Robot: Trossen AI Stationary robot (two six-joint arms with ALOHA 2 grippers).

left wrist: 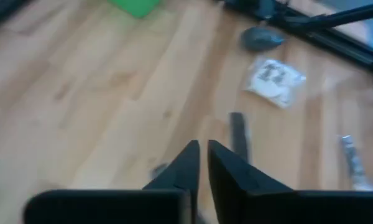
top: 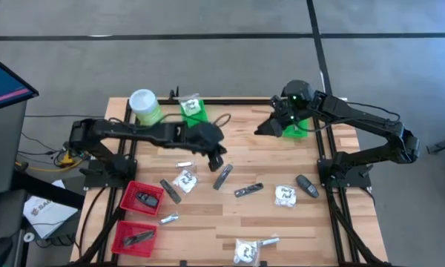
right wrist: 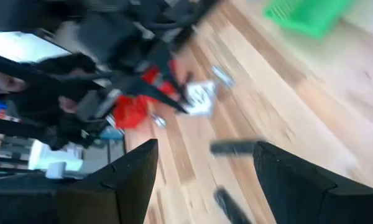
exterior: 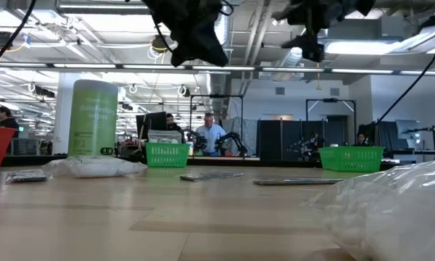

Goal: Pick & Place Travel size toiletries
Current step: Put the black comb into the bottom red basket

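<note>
Many toiletries [top: 248,190] on wood table [top: 282,230], grey floor [top: 208,59] around

From bench level I can read pale lettering on the canister [exterior: 93,118]: "disinfecting wipes" across its green body, with a line above it too faint for me to make out. The white packets [top: 185,180] carry black print, but from above it stays illegible to me, and on the packet [left wrist: 275,80] past my left end effector [left wrist: 202,163] it is only dark smudges. The monitor [top: 1,80] beside the bench shows coloured bands, no words I can read. The paper on the floor [top: 43,213] bears a dark mark that I cannot decipher.
</note>
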